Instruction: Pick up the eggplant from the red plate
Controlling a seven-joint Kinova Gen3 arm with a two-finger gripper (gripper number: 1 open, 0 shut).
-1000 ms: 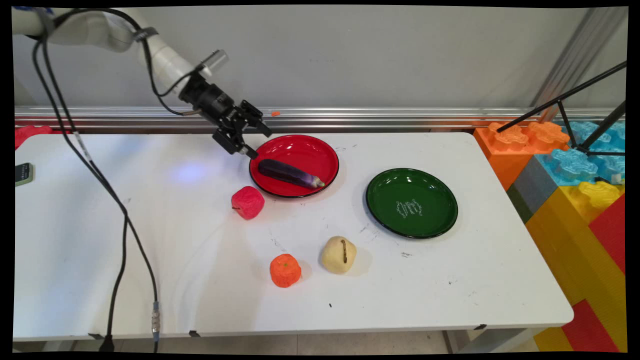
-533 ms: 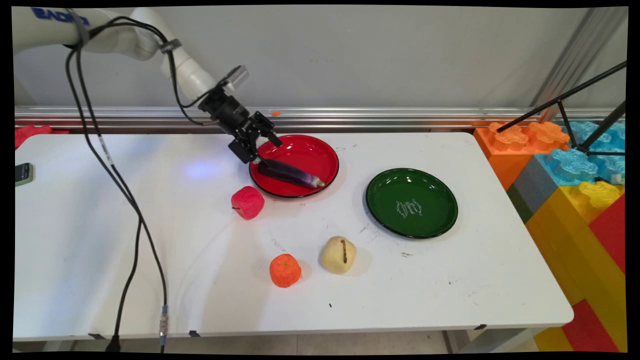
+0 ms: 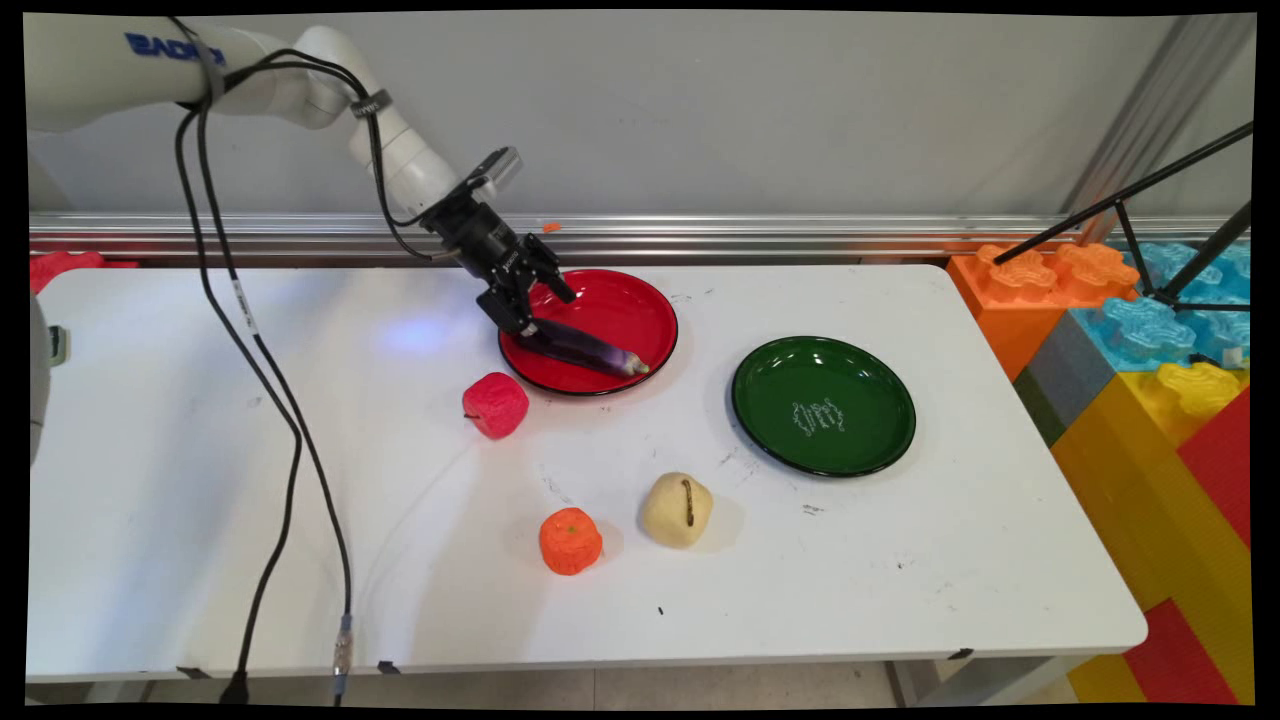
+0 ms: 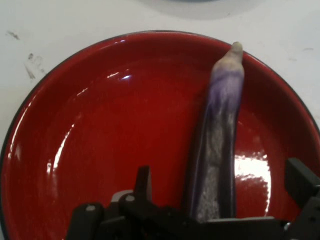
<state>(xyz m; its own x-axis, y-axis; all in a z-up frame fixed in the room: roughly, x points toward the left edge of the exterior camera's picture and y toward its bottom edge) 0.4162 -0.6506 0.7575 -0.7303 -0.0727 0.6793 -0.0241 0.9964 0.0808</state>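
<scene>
Black two-finger pincer (image 3: 527, 322) spread open, straddling the long purple eggplant's (image 4: 216, 145) blunt end (not clamped), at 9 o'clock in the round red plate (image 4: 90, 140).

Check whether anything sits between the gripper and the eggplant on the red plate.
Nothing visible does. The gripper is down at the eggplant on the red plate, one finger showing on each side of its dark end. The plate holds nothing else.
</scene>
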